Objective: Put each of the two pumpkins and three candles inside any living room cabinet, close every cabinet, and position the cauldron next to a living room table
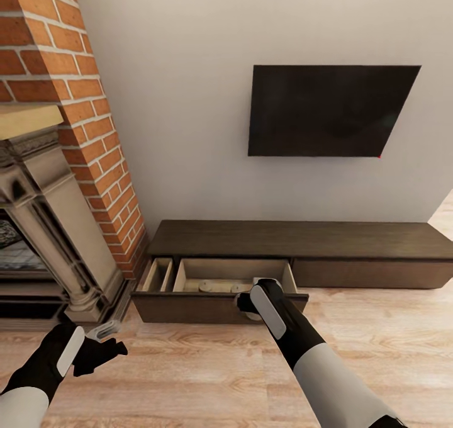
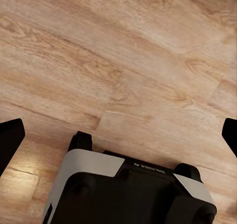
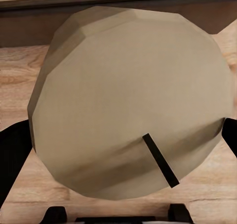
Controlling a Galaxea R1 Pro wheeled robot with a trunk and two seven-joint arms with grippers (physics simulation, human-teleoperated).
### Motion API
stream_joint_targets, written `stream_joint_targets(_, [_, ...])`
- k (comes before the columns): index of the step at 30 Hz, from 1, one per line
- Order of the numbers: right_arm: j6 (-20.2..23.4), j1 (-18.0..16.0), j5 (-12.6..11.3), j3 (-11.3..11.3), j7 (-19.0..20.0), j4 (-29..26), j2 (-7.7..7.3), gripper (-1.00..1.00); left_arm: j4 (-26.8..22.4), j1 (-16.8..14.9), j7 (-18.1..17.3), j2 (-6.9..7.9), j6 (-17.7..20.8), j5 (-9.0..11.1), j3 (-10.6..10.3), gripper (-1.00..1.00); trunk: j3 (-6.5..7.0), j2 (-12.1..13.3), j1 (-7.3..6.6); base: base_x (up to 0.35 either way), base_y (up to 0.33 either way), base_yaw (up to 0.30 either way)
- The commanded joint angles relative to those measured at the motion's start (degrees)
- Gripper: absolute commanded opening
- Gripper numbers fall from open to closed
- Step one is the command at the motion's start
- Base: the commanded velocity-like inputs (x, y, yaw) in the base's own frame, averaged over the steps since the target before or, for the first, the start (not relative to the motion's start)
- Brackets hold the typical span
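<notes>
At far left stand a red brick fireplace (image 1: pixel 69 132) with a carved stone surround. Low in front of it, the left gripper (image 1: pixel 104 340) hangs above the light wood plank floor (image 2: pixel 123 70), holding nothing; its 2 dark fingers (image 2: pixel 10 140) are spread wide. Against the pale wall sits the long, low, dark-brown cabinet (image 1: pixel 302 239), its leftmost drawer (image 1: pixel 217 275) pulled out, pale beige inside, with 2 small squat shapes lying in it, too small to identify. The right gripper (image 1: pixel 248 305) reaches to the drawer's front edge, pinching a candle (image 3: pixel 131 100): a squat, faceted, beige-grey disc with a short black wick. A flat black TV (image 1: pixel 330 110) hangs on the wall above.
</notes>
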Motion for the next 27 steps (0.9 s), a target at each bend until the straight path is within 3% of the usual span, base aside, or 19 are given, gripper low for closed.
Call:
stream_joint_targets(1, [0.00, 0.00, -0.04, -0.02, 0.02, 0.00, 0.00, -1.00, 0.00, 0.00, 0.00, -0.01, -0.02, 0.00, -0.01, 1.00, 0.19, 0.42, -0.23, 0.000, 0.000, 0.000])
stream_joint_targets(10, [0.05, 0.00, -0.29, -1.06, 0.32, 0.71, 0.00, -1.00, 0.00, 0.00, 0.05, -0.19, -0.16, -0.22, -0.15, 1.00, 1.80, 4.03, -2.20, 0.000, 0.000, 0.000])
stream_joint_targets(12, [0.11, 0.00, -0.33, -2.48, 0.30, 1.45, 0.00, -1.00, 0.00, 0.00, 0.07, -0.28, -0.19, -0.33, -0.19, 1.00, 2.16, 4.83, -2.64, 0.000, 0.000, 0.000])
stream_joint_targets(16, [0.40, 0.00, -0.31, -9.44, 0.04, 3.26, 0.00, -1.00, 0.00, 0.00, 0.29, -0.49, -0.23, -0.55, -0.66, 1.00, 2.88, 6.43, -3.52, 0.000, 0.000, 0.000])
stream_joint_targets(19, [0.56, 0.00, -0.23, -11.82, -0.19, 4.03, 0.00, -1.00, -0.03, 0.00, 0.55, -0.64, -0.25, -0.60, -2.52, 1.00, 3.42, 7.64, -4.18, 0.000, 0.000, 0.000])
stream_joint_targets(23, [0.49, 0.00, 0.01, -12.43, -0.24, 6.22, 0.00, -1.00, -0.19, 0.00, 0.70, -1.79, -1.17, -0.68, -5.52, 1.00, 4.13, 9.24, -5.06, 0.000, 0.000, 0.000])
stream_joint_targets(27, [0.30, 0.00, 0.47, -12.10, -0.36, 6.96, 0.00, -1.00, -0.43, 0.00, 0.56, -2.09, -1.85, -0.61, -5.85, 1.00, 4.85, 10.85, -5.94, 0.000, 0.000, 0.000])
